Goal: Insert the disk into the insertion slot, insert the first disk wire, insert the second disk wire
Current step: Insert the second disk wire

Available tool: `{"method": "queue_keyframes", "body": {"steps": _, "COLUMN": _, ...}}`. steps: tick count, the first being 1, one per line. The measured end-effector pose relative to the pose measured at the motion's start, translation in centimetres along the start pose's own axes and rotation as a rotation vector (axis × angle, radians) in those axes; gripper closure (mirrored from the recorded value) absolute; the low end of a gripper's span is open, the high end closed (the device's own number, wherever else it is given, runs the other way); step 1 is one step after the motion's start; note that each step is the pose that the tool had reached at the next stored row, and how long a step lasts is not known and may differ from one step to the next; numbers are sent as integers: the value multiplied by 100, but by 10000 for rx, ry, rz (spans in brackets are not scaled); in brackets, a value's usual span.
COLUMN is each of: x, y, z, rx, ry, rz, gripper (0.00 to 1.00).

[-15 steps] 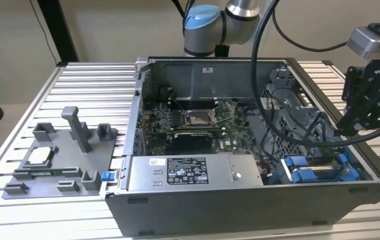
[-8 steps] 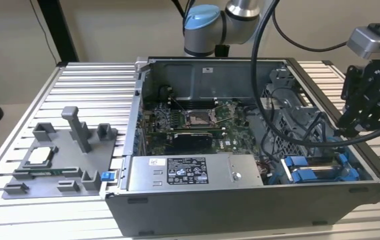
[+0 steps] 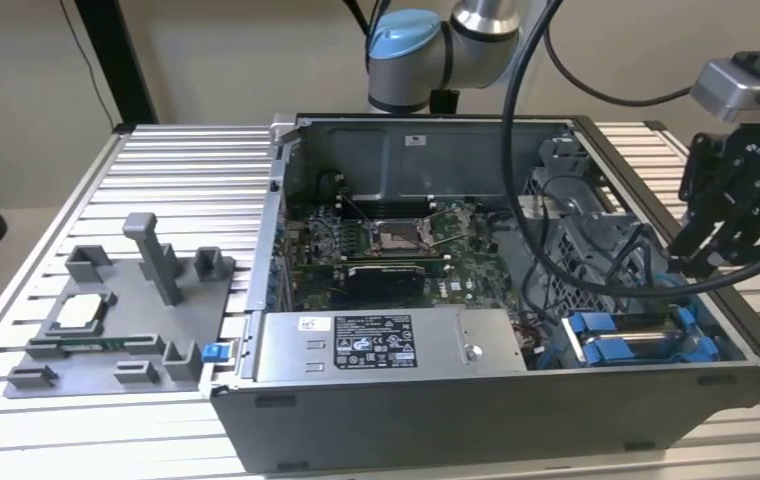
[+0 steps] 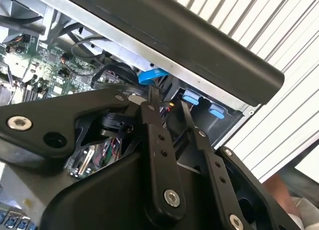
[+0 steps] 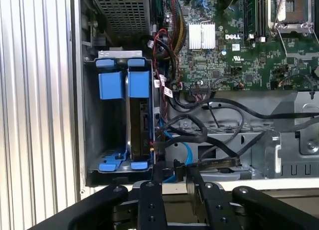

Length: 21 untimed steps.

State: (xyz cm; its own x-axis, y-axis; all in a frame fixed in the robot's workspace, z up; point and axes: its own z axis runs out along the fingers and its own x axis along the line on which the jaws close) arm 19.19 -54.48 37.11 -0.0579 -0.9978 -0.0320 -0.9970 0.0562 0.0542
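One disk (image 5: 142,122) seated in one insertion slot (image 5: 107,140), left-centre in first wrist view; one pincer (image 5: 174,172) bottom centre, grip can't tell; one open computer case (image 3: 487,420) on slatted worktop (image 3: 180,160), beige wall (image 3: 220,50) behind.

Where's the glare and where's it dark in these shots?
Exterior view: table slats bright, computer case interior dimmer. Second wrist view: the claw is a dark silhouette, slats beyond it washed out. First wrist view: the insertion slot dark inside.
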Motion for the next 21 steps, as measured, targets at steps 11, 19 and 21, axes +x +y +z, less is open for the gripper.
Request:
{"method": "queue_keyframes", "body": {"steps": 11, "x": -6, "y": -4, "z": 15, "rx": -60, "ry": -4, "rz": 3, "gripper": 0}}
{"method": "queue_keyframes", "body": {"steps": 19, "x": -6, "y": -4, "z": 15, "rx": -60, "ry": -8, "rz": 3, "gripper": 100}}
{"method": "queue_keyframes", "body": {"steps": 21, "x": -6, "y": -4, "z": 15, "rx": -60, "ry": -9, "rz": 3, "gripper": 100}}
